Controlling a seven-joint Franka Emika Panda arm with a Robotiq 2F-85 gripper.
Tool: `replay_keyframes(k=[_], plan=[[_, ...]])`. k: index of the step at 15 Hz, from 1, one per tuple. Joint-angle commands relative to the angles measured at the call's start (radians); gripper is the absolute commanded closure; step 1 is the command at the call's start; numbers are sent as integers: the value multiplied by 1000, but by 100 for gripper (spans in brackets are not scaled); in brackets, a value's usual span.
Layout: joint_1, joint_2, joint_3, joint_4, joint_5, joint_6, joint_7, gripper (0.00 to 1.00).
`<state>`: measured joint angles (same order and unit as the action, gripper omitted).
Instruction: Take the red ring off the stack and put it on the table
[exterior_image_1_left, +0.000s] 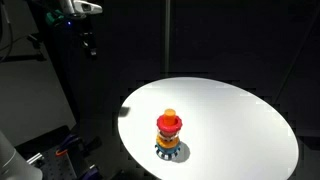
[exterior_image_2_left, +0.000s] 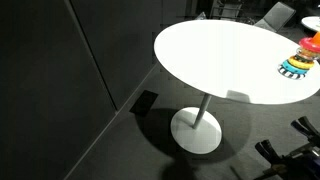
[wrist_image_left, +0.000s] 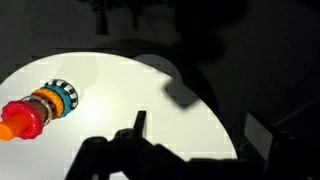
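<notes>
The stack (exterior_image_1_left: 169, 135) stands upright on the round white table (exterior_image_1_left: 240, 120), near its front edge. The red ring (exterior_image_1_left: 169, 124) sits on the stack just under the yellow-orange knob (exterior_image_1_left: 170, 113), above the orange ring and the blue-grey base. In the wrist view the stack (wrist_image_left: 40, 105) appears sideways at the left, with the red ring (wrist_image_left: 25, 117) near its end. The stack also shows at the right edge in an exterior view (exterior_image_2_left: 302, 58). My gripper (wrist_image_left: 200, 135) is a dark silhouette, open and empty, high above the table and far from the stack; it also shows in an exterior view (exterior_image_1_left: 88, 42).
The table (exterior_image_2_left: 220, 55) stands on a single white pedestal foot (exterior_image_2_left: 196, 130) on a dark floor. Dark partition walls stand behind and beside it. Equipment and cables lie on the floor at the lower left (exterior_image_1_left: 60, 155).
</notes>
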<state>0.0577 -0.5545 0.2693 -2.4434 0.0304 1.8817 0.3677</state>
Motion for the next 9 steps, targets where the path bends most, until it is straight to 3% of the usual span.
replay_keyframes(k=[1, 9], plan=[[15, 2, -13, 2, -8, -2, 7, 0], [-32, 16, -52, 43, -31, -13, 22, 0]])
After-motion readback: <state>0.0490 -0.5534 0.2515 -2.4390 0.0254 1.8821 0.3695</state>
